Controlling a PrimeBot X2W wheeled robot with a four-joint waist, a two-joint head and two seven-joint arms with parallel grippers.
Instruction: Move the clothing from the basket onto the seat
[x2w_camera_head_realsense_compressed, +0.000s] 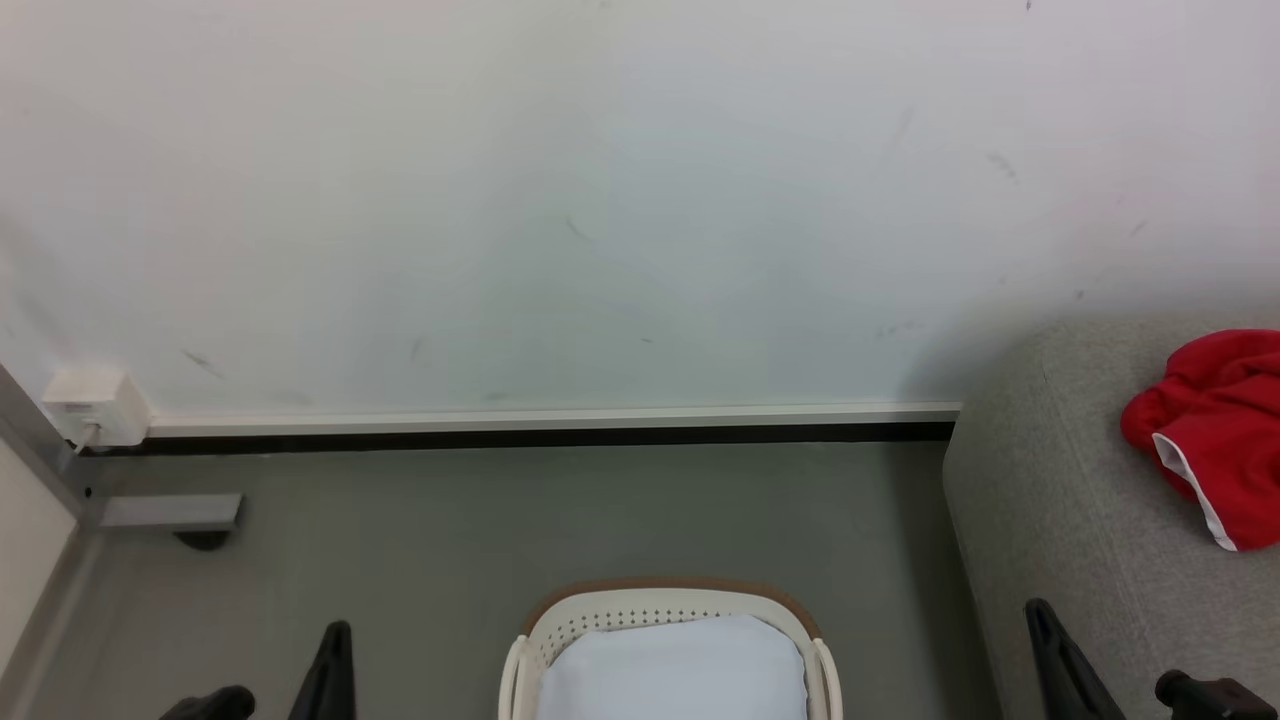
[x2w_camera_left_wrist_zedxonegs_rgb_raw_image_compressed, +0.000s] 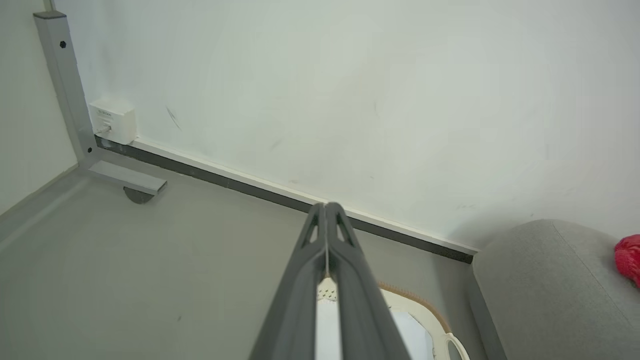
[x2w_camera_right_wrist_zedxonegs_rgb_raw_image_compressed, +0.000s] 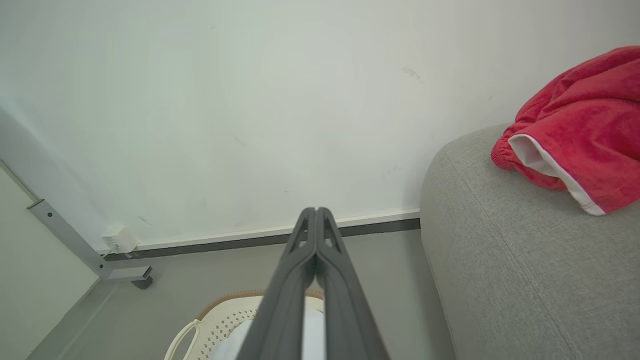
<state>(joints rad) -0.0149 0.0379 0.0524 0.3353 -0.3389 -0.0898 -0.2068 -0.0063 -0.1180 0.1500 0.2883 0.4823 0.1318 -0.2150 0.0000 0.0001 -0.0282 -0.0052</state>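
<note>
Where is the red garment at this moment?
In the head view, the red garment lies on the grey sofa at the far right edge, to the right of the basket and not touching it.

Bright red soft fabric garment with white edge trim (x2w_camera_head_realsense_compressed: 1215, 430): lies crumpled in a loose heap on top of the large light grey fabric-upholstered sofa with rounded edges (x2w_camera_head_realsense_compressed: 1060, 520), close to its end. Small cream-white perforated plastic laundry basket with a brown rim (x2w_camera_head_realsense_compressed: 640, 608): stands upright near that sofa's end, lower down, well apart from the garment.
</note>
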